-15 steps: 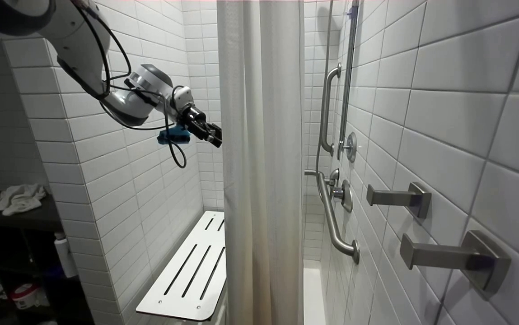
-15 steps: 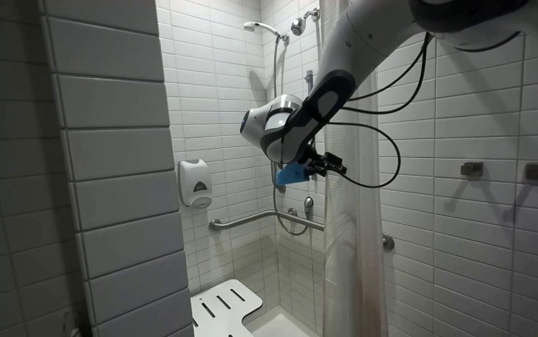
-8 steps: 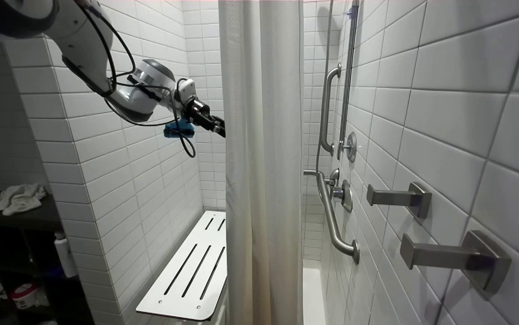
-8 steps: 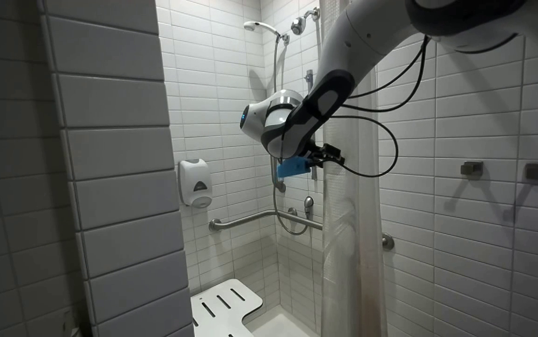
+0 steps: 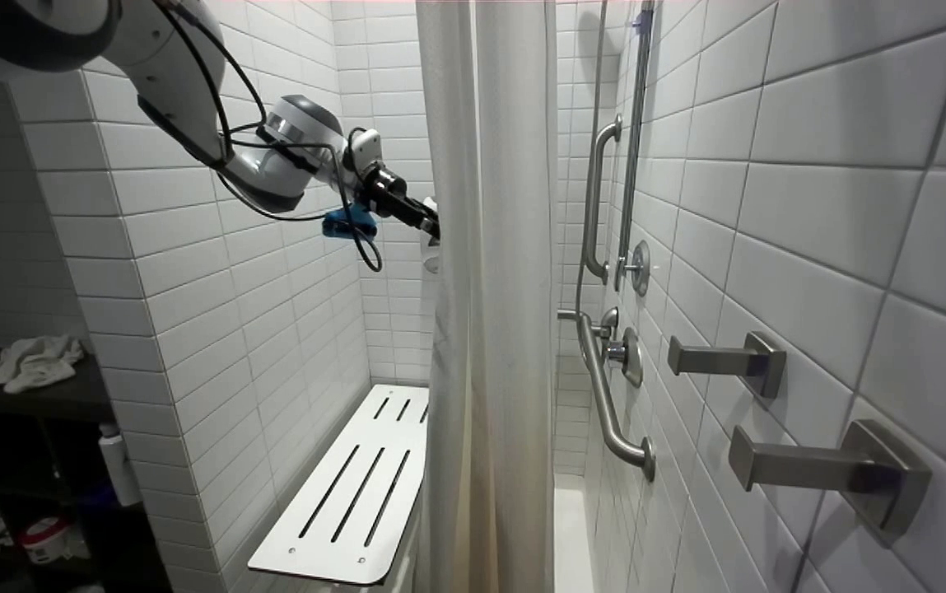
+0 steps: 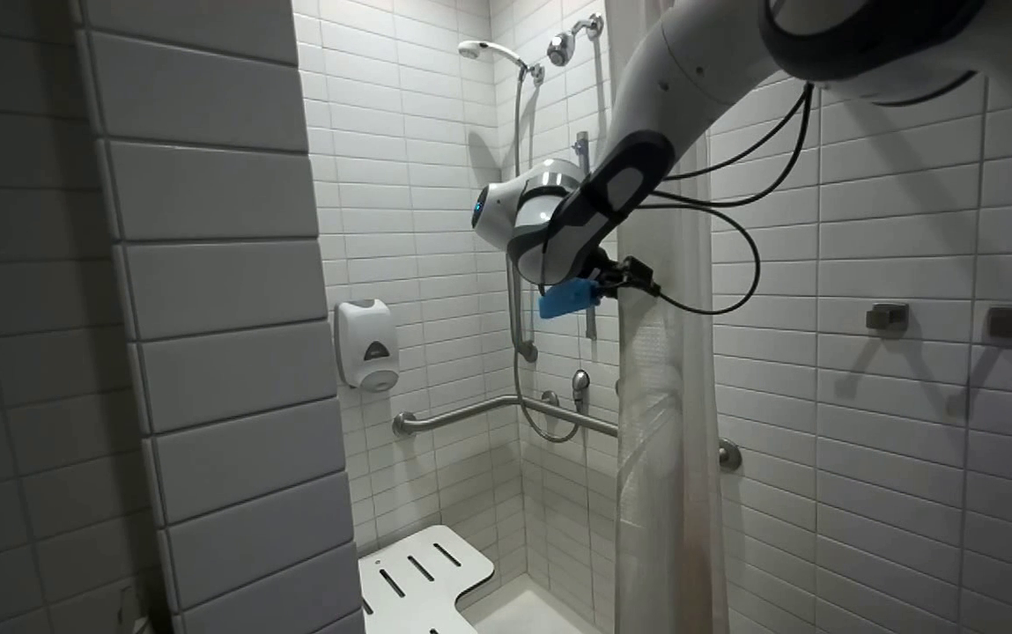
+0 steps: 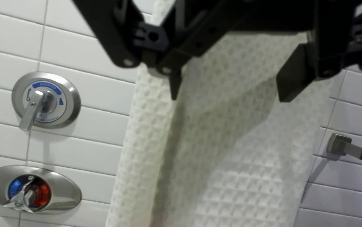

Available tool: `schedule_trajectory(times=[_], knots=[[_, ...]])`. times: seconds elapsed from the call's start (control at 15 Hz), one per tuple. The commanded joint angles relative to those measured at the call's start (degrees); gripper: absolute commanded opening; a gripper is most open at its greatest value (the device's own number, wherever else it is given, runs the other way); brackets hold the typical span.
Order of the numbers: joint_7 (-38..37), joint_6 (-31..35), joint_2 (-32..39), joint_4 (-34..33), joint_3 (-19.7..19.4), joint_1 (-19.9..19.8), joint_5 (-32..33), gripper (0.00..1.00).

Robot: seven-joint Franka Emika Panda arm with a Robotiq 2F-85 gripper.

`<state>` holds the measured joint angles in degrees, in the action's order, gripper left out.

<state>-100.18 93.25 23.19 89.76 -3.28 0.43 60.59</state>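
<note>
We see gripper [image 7: 229, 99] spread before curtain [image 7: 244, 186] (contact unclear); gap likely leaves cloth room. Curtain hangs bunched, presumably supported above our views.

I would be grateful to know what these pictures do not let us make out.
Fingertips: hidden by the curtain in an exterior view.
Curtain's top: cut off by the picture's upper edge in both exterior views.
Diverter dial: its lower lettering is blurred in the wrist view.

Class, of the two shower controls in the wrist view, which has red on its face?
The lower, oval-plated control: it is marked blue and red. The upper, round-plated control shows blue markings but no red.
</note>
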Motion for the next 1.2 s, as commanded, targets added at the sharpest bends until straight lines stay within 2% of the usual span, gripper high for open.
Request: schedule_trajectory(times=[0.0,0.27,0.4,0.73,1.13], knots=[[1.5,0.5,0.8,-0.5,-0.5,-0.9,-0.9,0.43],[0.3,1.0,-1.0,3.6,0.0,-0.7,-1.1,0.11],[-0.4,1.5,-2.8,6.4,0.6,-0.4,-1.9,0.0],[-1.9,5.7,-8.5,14.8,2.1,0.1,-5.5,0.0],[-0.2,10.2,-16.8,24.4,3.0,0.6,-8.1,0.0]])
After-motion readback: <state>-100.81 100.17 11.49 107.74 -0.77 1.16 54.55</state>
